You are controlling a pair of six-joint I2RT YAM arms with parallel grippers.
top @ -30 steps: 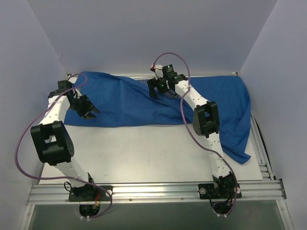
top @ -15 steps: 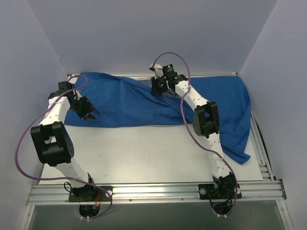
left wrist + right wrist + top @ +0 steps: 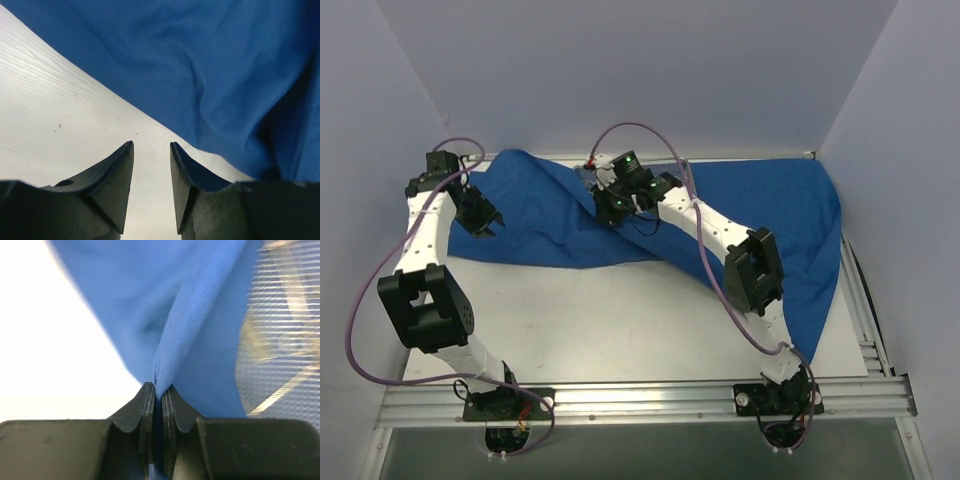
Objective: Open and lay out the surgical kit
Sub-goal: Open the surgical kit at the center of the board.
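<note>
The surgical kit's royal-blue cloth wrap (image 3: pixel 545 215) lies rumpled across the back of the table, and its right end hangs over the table's right side. My right gripper (image 3: pixel 607 206) (image 3: pixel 159 387) is shut on a raised fold of the cloth (image 3: pixel 200 315) near its middle. Beside that fold the right wrist view shows part of the silver wire-mesh tray (image 3: pixel 285 325), blurred. My left gripper (image 3: pixel 482 218) (image 3: pixel 151 145) stands open over bare tabletop just off the cloth's left edge (image 3: pixel 200 65), holding nothing. Some instruments are in view in the tray, also blurred.
The white tabletop (image 3: pixel 620 310) runs from the cloth to the metal rail (image 3: pixel 640 398) at the near edge. Pale walls close in the left, back and right sides. A purple cable (image 3: pixel 360 300) loops out from the left arm.
The right gripper shut on the cloth and drew the fold left and toward the near side. The left gripper moved left and back, still open.
</note>
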